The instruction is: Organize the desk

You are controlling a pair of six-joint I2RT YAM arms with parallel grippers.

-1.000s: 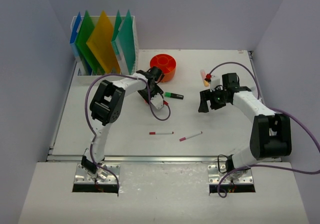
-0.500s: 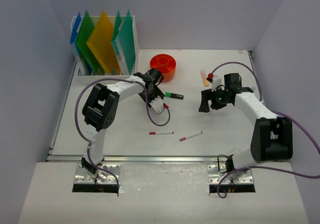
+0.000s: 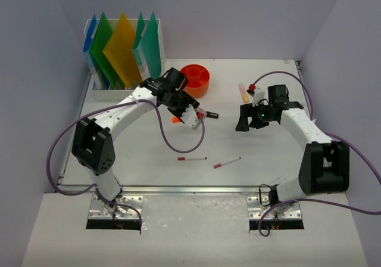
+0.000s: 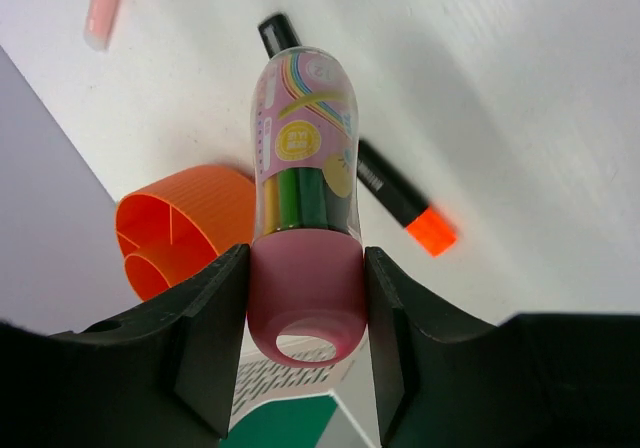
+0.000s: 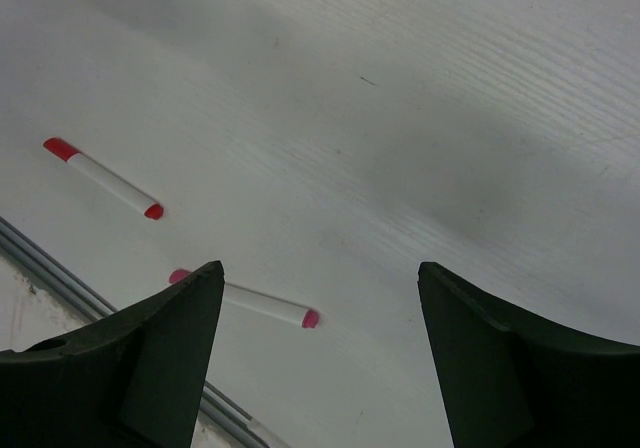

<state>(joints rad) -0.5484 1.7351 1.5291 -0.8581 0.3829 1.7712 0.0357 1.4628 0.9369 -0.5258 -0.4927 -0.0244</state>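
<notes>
While the left gripper (image 4: 305, 303) clamps a pink tube (image 4: 303, 158) by its cap, the right gripper (image 5: 320, 348) hangs wide open.
Behind the tube, mid-frame in the left wrist view, a black marker (image 4: 392, 186) with an orange cap lies on the white desk (image 4: 520, 78), an orange cup (image 4: 170, 230) at left; a red-tipped pen (image 5: 105, 178) and a pink-tipped pen (image 5: 245, 303) lie lower left below the right gripper.

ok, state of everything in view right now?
left gripper: shut on the pink-capped bottle
pink-capped bottle: gripped at its cap
right gripper: open, empty, above the desk
orange organizer: upright, nothing seen inside
orange-capped marker: capped, lying flat
red-capped pen: lying flat
pink-capped pen: lying flat
folders: standing in the file rack
</notes>
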